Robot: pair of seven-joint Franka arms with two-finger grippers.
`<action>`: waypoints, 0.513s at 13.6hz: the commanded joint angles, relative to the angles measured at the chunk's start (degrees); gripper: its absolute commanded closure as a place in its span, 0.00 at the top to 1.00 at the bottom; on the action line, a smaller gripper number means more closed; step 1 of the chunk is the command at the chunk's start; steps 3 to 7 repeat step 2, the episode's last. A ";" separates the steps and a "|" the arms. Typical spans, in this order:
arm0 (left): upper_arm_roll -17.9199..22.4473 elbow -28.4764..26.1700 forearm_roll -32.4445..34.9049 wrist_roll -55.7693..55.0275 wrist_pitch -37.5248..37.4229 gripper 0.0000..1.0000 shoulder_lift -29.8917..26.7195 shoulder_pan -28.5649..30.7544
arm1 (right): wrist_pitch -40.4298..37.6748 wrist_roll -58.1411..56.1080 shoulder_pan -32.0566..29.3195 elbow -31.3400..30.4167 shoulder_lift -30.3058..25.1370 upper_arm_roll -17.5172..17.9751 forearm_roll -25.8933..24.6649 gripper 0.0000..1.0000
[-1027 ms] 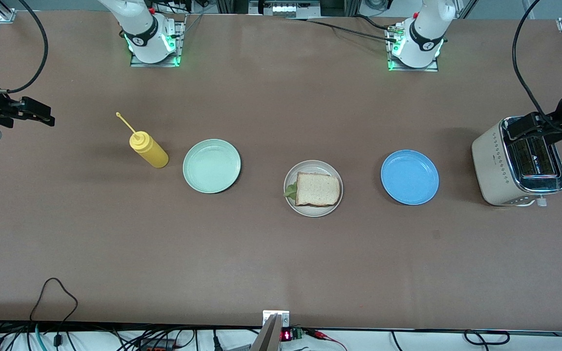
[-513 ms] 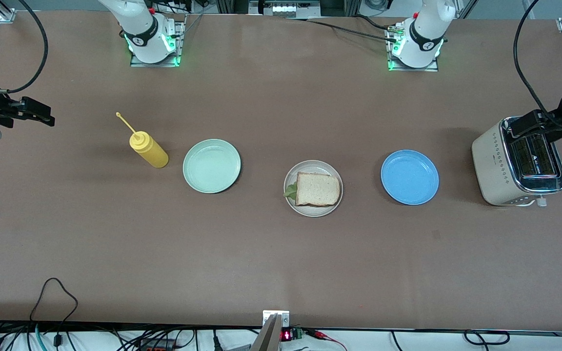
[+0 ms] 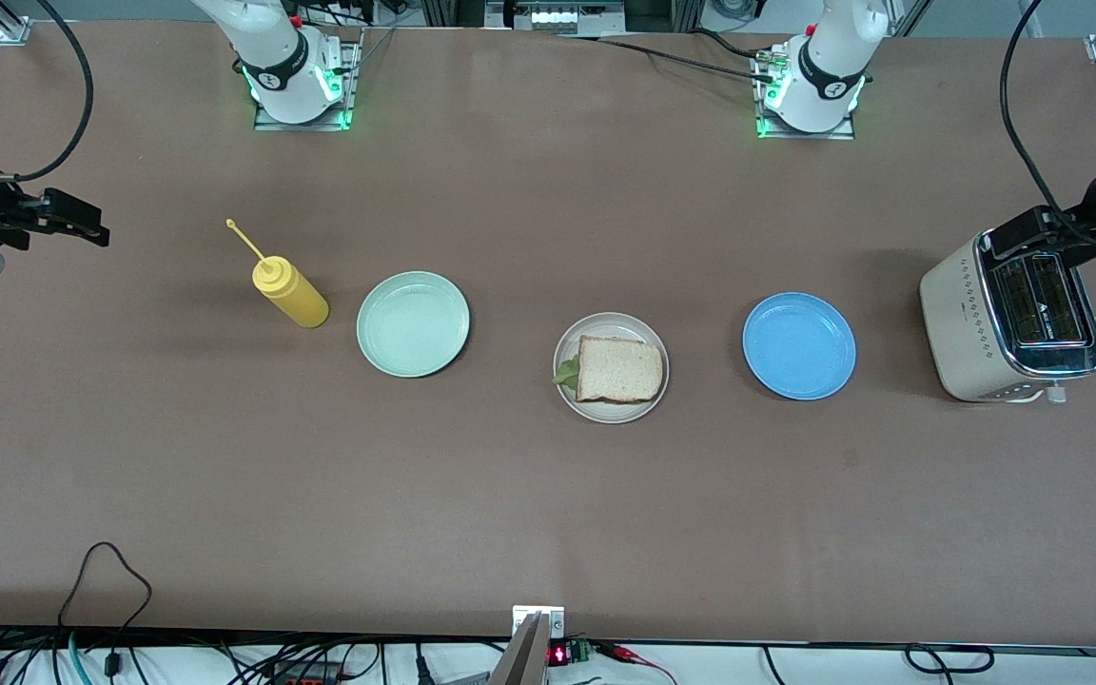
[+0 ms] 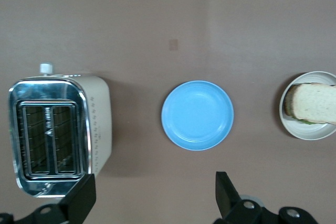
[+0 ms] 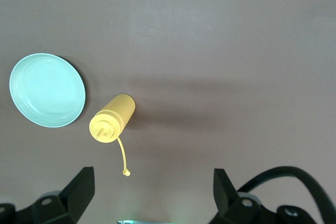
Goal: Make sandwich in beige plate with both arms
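Brown table (image 3: pixel 529 514), mostly bare. Nearest the front camera: sandwich (image 3: pixel 618 369) resting whole on beige plate (image 3: pixel 611 410), midway between both arms. Higher up: left gripper (image 3: pixel 1033 231) over toaster (image 3: pixel 1009 319), right gripper (image 3: pixel 72 219) over table's end, both spread wide, holding nothing. Probably finished.

Even, bright overhead light; soft shadows on the matte surface (image 3: pixel 548 495); glare on the toaster (image 3: pixel 1009 319); sharp focus.
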 commanded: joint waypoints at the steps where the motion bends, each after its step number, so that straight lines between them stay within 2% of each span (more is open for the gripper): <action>1: 0.24 -1.60 1.98 -0.16 -0.45 1.00 -1.90 -0.76 | 0.33 -0.23 -0.10 -0.99 -1.44 0.35 0.68 1.00; 7: 0.32 -1.52 1.98 -0.25 -0.46 1.00 -1.90 -0.76 | 0.68 -0.23 -0.10 -0.99 -1.44 0.35 0.68 1.00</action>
